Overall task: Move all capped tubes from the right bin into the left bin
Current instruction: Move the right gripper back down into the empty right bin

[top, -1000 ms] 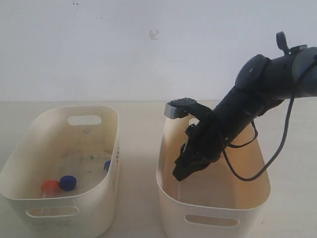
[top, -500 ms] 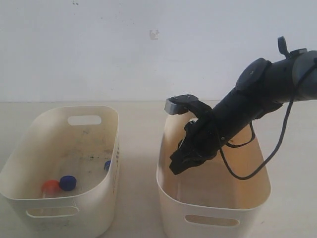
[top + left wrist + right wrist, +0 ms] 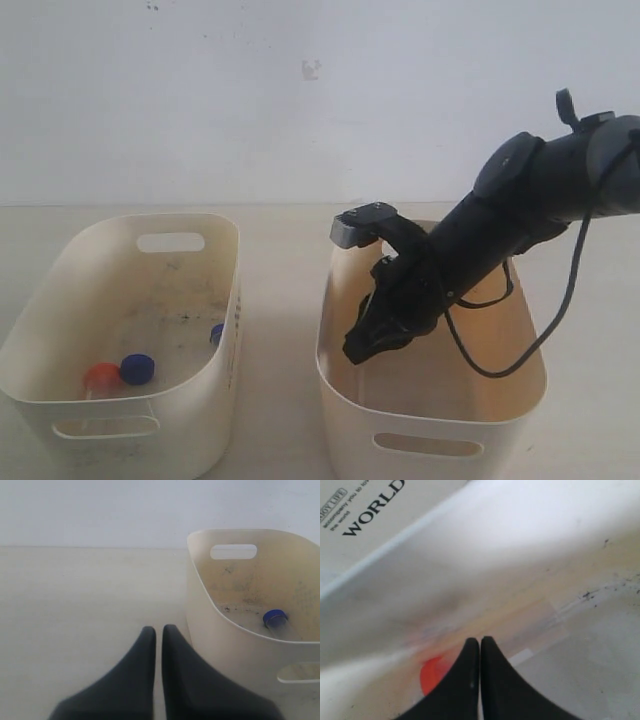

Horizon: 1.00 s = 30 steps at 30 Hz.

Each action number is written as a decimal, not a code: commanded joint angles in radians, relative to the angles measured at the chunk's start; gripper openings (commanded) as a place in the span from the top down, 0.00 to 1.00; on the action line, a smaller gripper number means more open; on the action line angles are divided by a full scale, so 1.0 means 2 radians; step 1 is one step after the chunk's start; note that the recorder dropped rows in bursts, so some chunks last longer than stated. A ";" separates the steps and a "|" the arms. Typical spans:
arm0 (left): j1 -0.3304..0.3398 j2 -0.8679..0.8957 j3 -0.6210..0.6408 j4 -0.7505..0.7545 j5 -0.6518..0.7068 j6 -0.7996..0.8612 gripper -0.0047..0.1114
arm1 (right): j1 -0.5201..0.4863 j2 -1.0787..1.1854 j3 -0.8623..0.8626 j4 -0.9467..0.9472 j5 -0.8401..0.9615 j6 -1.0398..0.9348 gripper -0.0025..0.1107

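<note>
My right gripper [image 3: 357, 350] reaches down inside the right bin [image 3: 430, 415], near its left wall. Its jaws [image 3: 480, 641] are shut with nothing between them. A capped tube with a red-orange cap [image 3: 431, 674] lies on the bin floor right beside one finger, partly hidden behind it. The left bin [image 3: 60, 395] holds three capped tubes: one red-capped [image 3: 100, 377] and two blue-capped [image 3: 137, 368], [image 3: 216, 333]. My left gripper [image 3: 158, 629] is shut and empty, over bare table beside the left bin [image 3: 200, 590], where a blue-capped tube [image 3: 275, 617] shows.
Both bins stand side by side on a pale wooden table [image 3: 280, 300] against a white wall. A printed label [image 3: 370, 510] shows beyond the right bin's rim. The right arm's cable [image 3: 560, 310] hangs over the right bin.
The right arm shifted slightly left and up, then dipped back down inside the right bin. Its jaws stayed shut. The tubes in the left bin have not moved.
</note>
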 commanded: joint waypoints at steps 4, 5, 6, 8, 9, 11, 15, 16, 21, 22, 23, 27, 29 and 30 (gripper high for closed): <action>0.002 -0.002 0.001 -0.002 -0.001 0.001 0.92 | 0.010 0.000 0.002 0.002 -0.021 0.019 0.98; 0.002 -0.002 0.001 -0.002 -0.001 0.001 0.92 | 0.010 0.000 0.002 0.002 -0.024 0.022 0.98; 0.002 -0.002 0.001 -0.002 -0.001 0.001 0.92 | 0.010 0.000 0.002 0.003 -0.026 0.023 0.98; 0.002 -0.002 0.001 -0.002 -0.001 0.001 0.92 | 0.010 0.000 0.002 0.008 -0.027 0.023 0.98; 0.002 -0.002 0.001 -0.002 -0.001 0.001 0.92 | 0.010 0.001 0.002 0.008 -0.027 0.026 0.98; 0.002 -0.002 0.001 -0.002 -0.001 0.001 0.92 | 0.010 0.009 0.002 0.008 -0.027 0.035 0.98; 0.002 -0.002 0.001 -0.002 -0.001 0.001 0.92 | 0.010 0.029 0.002 0.014 -0.019 0.039 0.98; 0.002 -0.002 0.001 -0.002 -0.001 0.001 0.92 | 0.010 0.029 0.002 0.016 -0.019 0.039 0.98; 0.002 -0.002 0.001 -0.002 -0.001 0.001 0.92 | 0.010 0.039 0.002 0.029 -0.026 0.041 0.98; 0.002 -0.002 0.001 -0.002 -0.001 0.001 0.92 | 0.010 0.040 0.002 0.029 -0.026 0.048 0.98; 0.002 -0.002 0.001 -0.002 -0.001 0.001 0.92 | 0.010 0.044 0.002 0.025 -0.026 0.057 0.98; 0.002 -0.002 0.001 -0.002 -0.001 0.001 0.92 | 0.010 0.036 0.002 -0.007 -0.028 0.104 0.98; 0.002 -0.002 0.001 -0.002 -0.001 0.001 0.92 | 0.010 0.027 0.002 -0.066 -0.030 0.155 0.98; 0.002 -0.002 0.001 -0.002 -0.001 0.001 0.92 | 0.010 0.018 0.002 -0.110 -0.030 0.187 0.98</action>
